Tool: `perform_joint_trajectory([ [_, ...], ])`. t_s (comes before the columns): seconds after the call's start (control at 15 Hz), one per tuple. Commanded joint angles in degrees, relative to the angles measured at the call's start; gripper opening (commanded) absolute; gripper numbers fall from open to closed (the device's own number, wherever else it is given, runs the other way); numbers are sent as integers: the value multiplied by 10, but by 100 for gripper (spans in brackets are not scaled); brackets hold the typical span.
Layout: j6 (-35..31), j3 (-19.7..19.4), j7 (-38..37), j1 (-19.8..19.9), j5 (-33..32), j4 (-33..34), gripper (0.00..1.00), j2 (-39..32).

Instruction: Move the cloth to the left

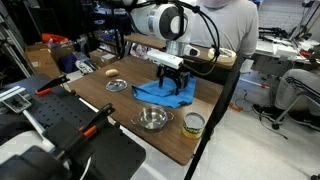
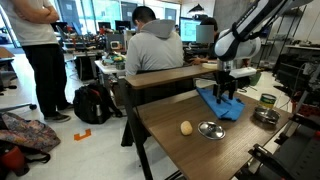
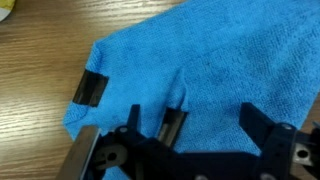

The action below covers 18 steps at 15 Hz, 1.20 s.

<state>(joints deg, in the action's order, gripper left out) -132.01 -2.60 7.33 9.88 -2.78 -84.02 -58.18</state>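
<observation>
A long wooden worktop (image 1: 125, 105) stands in a busy lab, with desks and screens behind it. One man (image 2: 150, 45) sits with his back to its far edge and a second person (image 2: 35, 45) stands off to the side. The one cloth (image 1: 160, 93) is bright blue, soft and rumpled. It lies spread on the wood directly under the arm (image 1: 165, 20). In the wrist view it fills most of the picture, and the jaws reach down onto it. They are spread, not pinching the fabric. Near the cloth but clear of it are one steel bowl (image 1: 152, 119), one can (image 1: 193, 124), one small steel lid (image 1: 117, 86) and one yellowish lump (image 2: 185, 127).
</observation>
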Motion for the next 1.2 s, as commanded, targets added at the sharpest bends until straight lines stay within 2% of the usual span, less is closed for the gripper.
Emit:
perform_joint_trajectory([
  [0.0,26,-14,-21,-23,-9,52,100,-41],
  [0.47,47,-17,-40,-76,-39,81,100,-68],
  [1.13,57,26,-33,-156,-42,74,100,-68],
])
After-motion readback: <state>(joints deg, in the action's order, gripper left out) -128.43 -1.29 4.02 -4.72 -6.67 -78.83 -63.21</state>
